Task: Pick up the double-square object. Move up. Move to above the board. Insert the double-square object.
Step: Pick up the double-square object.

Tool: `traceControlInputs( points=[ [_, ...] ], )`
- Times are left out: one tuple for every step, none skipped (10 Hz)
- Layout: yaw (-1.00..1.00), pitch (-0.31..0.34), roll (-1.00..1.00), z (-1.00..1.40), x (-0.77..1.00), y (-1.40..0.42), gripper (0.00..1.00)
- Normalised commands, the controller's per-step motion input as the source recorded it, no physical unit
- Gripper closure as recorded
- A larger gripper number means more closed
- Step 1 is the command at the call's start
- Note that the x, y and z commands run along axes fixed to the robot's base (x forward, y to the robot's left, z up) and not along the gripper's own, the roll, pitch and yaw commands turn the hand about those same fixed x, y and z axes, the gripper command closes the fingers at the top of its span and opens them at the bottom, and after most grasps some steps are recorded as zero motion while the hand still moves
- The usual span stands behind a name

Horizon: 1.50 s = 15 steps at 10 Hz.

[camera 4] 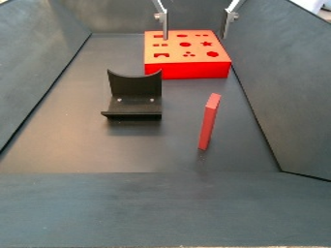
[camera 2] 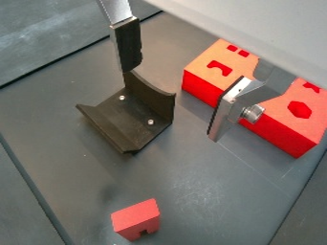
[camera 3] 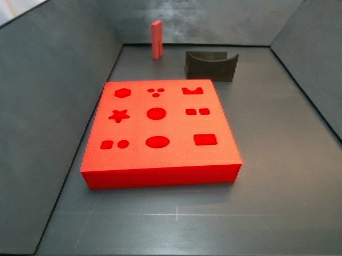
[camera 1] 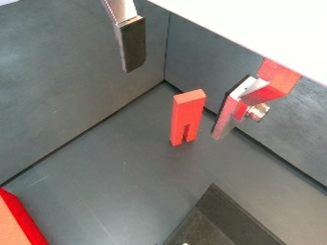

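Observation:
The double-square object [camera 4: 207, 121] is a slim red bar standing upright on the dark floor, to the right of the holder; it also shows in a side view [camera 3: 156, 40] and in both wrist views [camera 1: 188, 117] [camera 2: 137, 218]. The board [camera 3: 160, 130] is a large red block with shaped cut-outs, lying flat [camera 4: 188, 60] [camera 2: 220, 75]. My gripper [camera 4: 196, 12] hangs high above the floor, open and empty [camera 1: 178, 100] [camera 2: 173, 103]. Its fingers [camera 1: 132, 43] are spread wide, well clear of the bar.
A dark grey U-shaped holder [camera 4: 132, 97] stands on the floor to the left of the bar [camera 3: 211, 65] [camera 2: 128, 120]. Grey walls [camera 4: 39, 68] close in the floor on all sides.

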Motion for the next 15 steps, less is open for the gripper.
traceControlInputs(
  points=[
    [0.0, -0.05, 0.0, 0.0, -0.11, 0.11, 0.0],
    [-0.07, -0.114, -0.16, -0.17, -0.12, 0.59, 0.0],
    [-0.19, -0.116, -0.09, -0.45, -0.37, 0.61, 0.0],
    [-0.21, -0.104, -0.07, -0.6, -0.19, 0.63, 0.0],
    [-0.32, -0.11, -0.04, -0.76, 0.0, 0.61, 0.0],
    [-0.37, -0.123, -0.03, -0.85, 0.0, 0.6, 0.0],
    [-0.39, -0.131, -0.01, -0.84, 0.0, 0.54, 0.0],
    [-0.39, -0.139, -0.01, -0.81, 0.01, 0.41, 0.0],
    [-0.41, -0.141, -0.02, -0.81, 0.0, 0.27, 0.0],
    [-0.41, -0.17, 0.0, -0.8, 0.0, 0.03, 0.0],
    [-0.37, -0.177, -0.02, -0.82, 0.0, 0.0, 0.0],
    [-0.35, -0.194, -0.02, -0.82, -0.06, 0.0, 0.0],
    [-0.33, -0.189, 0.0, -0.83, -0.07, 0.0, 0.0],
    [-0.28, -0.174, 0.0, -0.87, -0.19, 0.03, 0.0],
    [-0.25, -0.191, 0.0, -0.86, -0.24, 0.0, 0.0]
  ],
)
